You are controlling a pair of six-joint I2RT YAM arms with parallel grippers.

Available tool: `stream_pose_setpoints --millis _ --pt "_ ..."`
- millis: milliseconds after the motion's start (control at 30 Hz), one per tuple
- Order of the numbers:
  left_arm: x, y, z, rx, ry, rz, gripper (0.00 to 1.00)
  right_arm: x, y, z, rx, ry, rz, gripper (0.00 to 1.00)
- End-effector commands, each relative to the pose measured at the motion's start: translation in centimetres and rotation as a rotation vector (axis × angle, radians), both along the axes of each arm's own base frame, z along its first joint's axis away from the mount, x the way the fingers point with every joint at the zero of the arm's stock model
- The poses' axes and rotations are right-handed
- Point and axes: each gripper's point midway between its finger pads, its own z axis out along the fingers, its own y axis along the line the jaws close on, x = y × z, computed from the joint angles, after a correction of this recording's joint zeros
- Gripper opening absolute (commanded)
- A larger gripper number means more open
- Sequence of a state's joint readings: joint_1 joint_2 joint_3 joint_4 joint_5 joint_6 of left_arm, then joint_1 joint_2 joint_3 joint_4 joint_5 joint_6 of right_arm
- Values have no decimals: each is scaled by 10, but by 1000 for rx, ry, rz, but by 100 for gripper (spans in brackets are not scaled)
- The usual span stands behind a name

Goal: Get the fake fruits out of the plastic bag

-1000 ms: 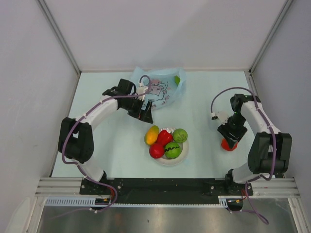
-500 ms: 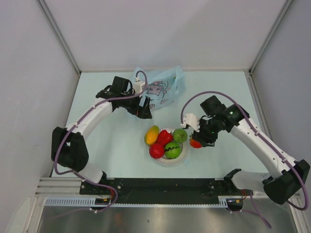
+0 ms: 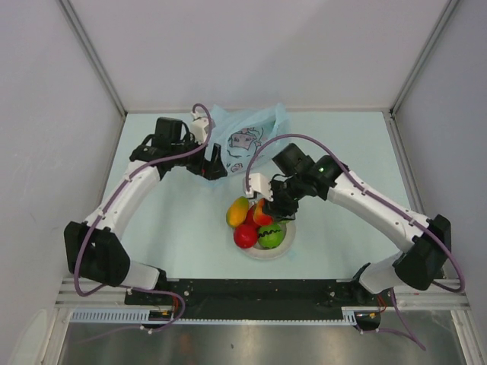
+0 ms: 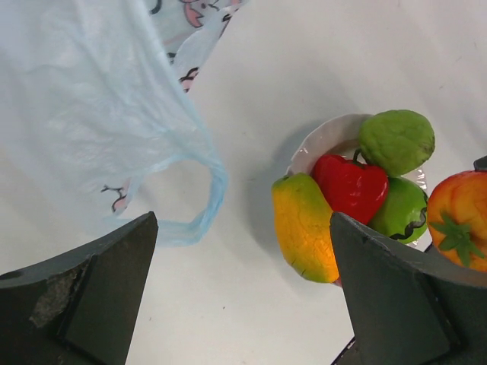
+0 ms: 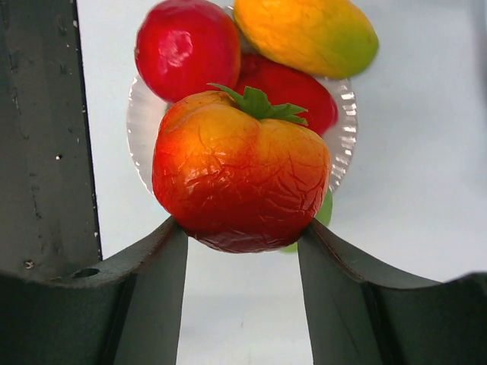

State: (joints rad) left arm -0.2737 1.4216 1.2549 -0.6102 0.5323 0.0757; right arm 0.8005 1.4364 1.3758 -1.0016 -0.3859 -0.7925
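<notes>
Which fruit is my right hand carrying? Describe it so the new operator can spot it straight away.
Start at the white round plate near the middle of the pale table, piled with glossy plastic fruits. Over it the right hand grips a squat red-orange plastic fruit. Unlike the fruits below, it has wrinkled skin and a green leafy cap.

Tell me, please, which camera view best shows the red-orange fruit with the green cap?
The right wrist view: the red-orange fruit fills the frame, clamped in the right end effector above the white plate. The left wrist view catches only part of it at the right edge; the top view shows it small and partly hidden.
</notes>
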Motion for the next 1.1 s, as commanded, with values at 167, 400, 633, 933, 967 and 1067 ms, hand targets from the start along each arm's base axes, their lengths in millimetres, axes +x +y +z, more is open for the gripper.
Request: stream_pose_setpoints --millis 167,400,633,933,967,1067 --pt "-8 32 13 -47 -45 95 100 7 32 -1 39 -6 129 54" --pt "-16 40 10 -68 -41 117 100 14 40 -14 18 13 134 55" --pt "-18 42 9 -84 -38 126 100 24 47 -20 17 7 102 59" --pt "-19 42 7 -93 -28 128 100 28 50 -27 9 11 89 63" --pt "-19 42 7 -95 -29 128 100 28 51 -28 9 11 91 64" --pt "-20 41 4 -100 -16 128 100 28 49 -30 1 16 86 66"
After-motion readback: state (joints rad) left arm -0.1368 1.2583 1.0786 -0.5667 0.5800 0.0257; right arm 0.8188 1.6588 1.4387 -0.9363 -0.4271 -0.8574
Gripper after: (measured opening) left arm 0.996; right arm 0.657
